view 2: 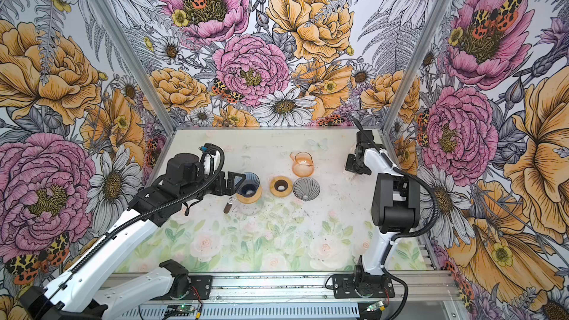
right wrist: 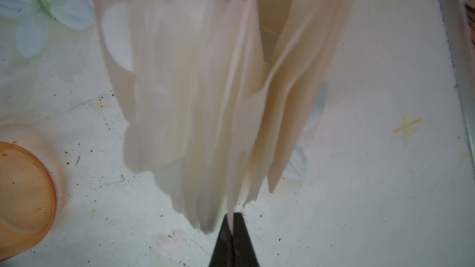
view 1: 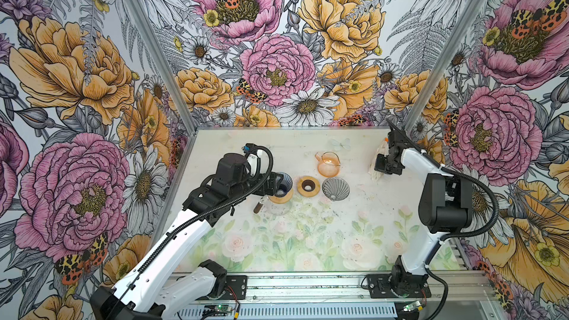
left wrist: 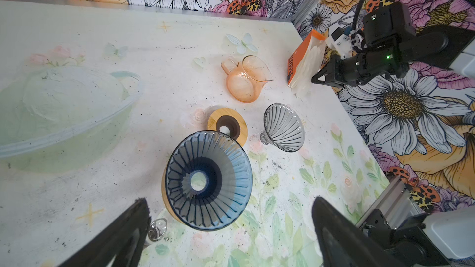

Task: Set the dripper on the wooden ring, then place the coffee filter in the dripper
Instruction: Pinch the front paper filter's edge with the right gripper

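A stack of white paper coffee filters (right wrist: pixel 180 98) stands in an orange pack (left wrist: pixel 295 57) at the back right of the table. My right gripper (right wrist: pixel 233 217) is shut on the thin edge of one coffee filter (right wrist: pixel 237 137) from that stack; the top left view shows the gripper (view 1: pixel 379 166) (view 2: pixel 351 169) against the filters (view 1: pixel 376 175). A blue ribbed dripper (view 1: pixel 284 183) (view 2: pixel 250 185) (left wrist: pixel 208 183) sits empty in a wooden collar on a glass carafe. My left gripper (view 1: pixel 272 184) (view 2: pixel 235 183) (left wrist: pixel 230 201) hangs open just left of it, holding nothing.
A grey ribbed dripper (view 1: pixel 335 189) (left wrist: pixel 284 127) lies on its side right of a loose wooden ring (view 1: pixel 300 186) (left wrist: pixel 218 116). An orange glass pitcher (view 1: pixel 328 164) (left wrist: pixel 244 83) stands behind them. The carafe's brown handle (view 1: pixel 257 207) sticks out toward the front. Floral walls close in three sides.
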Robot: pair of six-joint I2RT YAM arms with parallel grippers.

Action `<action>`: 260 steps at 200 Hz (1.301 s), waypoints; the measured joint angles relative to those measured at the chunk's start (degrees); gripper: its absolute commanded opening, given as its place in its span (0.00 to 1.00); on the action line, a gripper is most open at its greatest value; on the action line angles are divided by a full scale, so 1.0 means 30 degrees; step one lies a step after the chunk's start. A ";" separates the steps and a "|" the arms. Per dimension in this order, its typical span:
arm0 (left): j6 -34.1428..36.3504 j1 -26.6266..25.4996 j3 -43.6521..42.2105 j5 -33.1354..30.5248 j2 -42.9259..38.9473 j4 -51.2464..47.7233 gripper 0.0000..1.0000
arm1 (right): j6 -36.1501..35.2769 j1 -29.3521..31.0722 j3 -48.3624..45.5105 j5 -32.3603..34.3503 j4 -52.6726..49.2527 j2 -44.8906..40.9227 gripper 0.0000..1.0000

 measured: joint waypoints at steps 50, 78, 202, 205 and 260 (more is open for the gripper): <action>0.0000 -0.0051 0.0015 0.0000 0.0233 0.0000 0.99 | 0.0000 0.0000 0.0131 0.0109 0.0102 -0.0255 0.00; 0.0007 -0.0073 0.0240 0.0000 0.0670 0.0007 0.99 | 0.0007 0.0000 0.0131 0.0153 0.0095 -0.0903 0.00; 0.0036 -0.0211 0.0576 0.0022 0.1566 0.0007 0.99 | 0.0364 0.0000 -0.1078 0.0051 -0.0933 -0.3271 0.00; 0.0029 -0.0211 0.0576 0.0022 0.1574 0.0007 0.99 | 0.0357 0.0000 -0.1078 0.0051 -0.0947 -0.3271 0.00; 0.0036 -0.0233 0.0576 0.0022 0.1654 0.0000 0.99 | 0.0437 0.0000 -0.1071 0.0036 -0.0998 -0.2572 0.13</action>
